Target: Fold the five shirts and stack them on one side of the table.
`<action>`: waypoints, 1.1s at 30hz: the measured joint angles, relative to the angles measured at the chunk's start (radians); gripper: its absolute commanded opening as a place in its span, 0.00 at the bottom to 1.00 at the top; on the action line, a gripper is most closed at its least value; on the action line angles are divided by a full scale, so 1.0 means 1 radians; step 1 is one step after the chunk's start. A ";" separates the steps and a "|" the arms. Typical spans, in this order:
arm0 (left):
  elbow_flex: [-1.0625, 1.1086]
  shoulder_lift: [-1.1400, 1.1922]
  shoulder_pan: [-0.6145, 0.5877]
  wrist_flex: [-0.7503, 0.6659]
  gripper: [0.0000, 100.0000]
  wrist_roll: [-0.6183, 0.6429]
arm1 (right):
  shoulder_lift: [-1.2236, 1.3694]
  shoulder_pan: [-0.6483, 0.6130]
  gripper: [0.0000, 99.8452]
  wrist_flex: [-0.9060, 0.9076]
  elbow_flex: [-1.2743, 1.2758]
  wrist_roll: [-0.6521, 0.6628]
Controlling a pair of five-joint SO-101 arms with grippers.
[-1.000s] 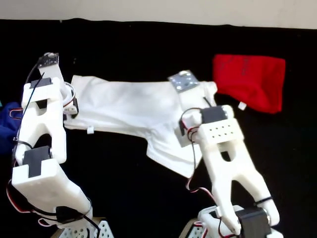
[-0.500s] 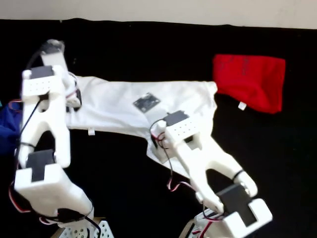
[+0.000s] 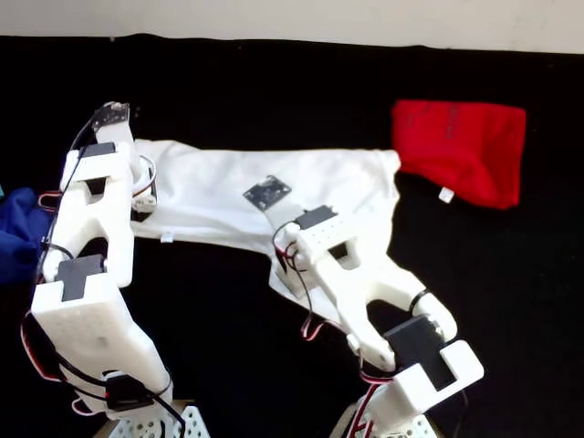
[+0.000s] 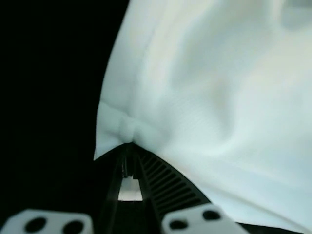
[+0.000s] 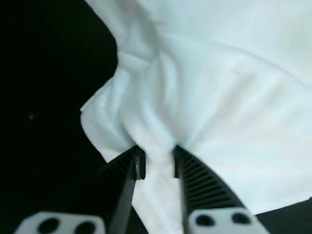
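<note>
The white shirt (image 3: 228,196) lies spread in the middle of the table (image 3: 237,82), between a blue shirt (image 3: 16,233) at the left edge and a folded red shirt (image 3: 461,151) far right. We see the left gripper (image 4: 129,146) closed tight on its left edge. The right gripper (image 5: 155,158), narrow, pinches a bunch of cloth. It has come down from above the shirt's right part to the near flap, so we judge a new fold is starting.

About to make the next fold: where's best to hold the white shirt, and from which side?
Its edges, from the near side. The left gripper pinches the white shirt at its left edge, where cloth puckers; the right gripper holds a bunched ridge on the near flap. The flat middle offers nothing to pinch.
</note>
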 measured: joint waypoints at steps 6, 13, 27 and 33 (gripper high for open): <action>0.000 0.000 0.000 0.000 0.01 0.000 | -0.017 0.002 0.01 0.005 0.003 0.000; -0.002 0.006 -0.002 0.000 0.01 0.064 | -0.176 0.023 0.01 0.029 0.006 0.054; -0.002 0.006 -0.003 0.000 0.01 0.066 | -0.218 0.041 0.05 0.146 0.009 0.132; -0.002 0.006 -0.003 0.000 0.01 0.066 | -0.218 0.041 0.01 0.143 0.068 0.135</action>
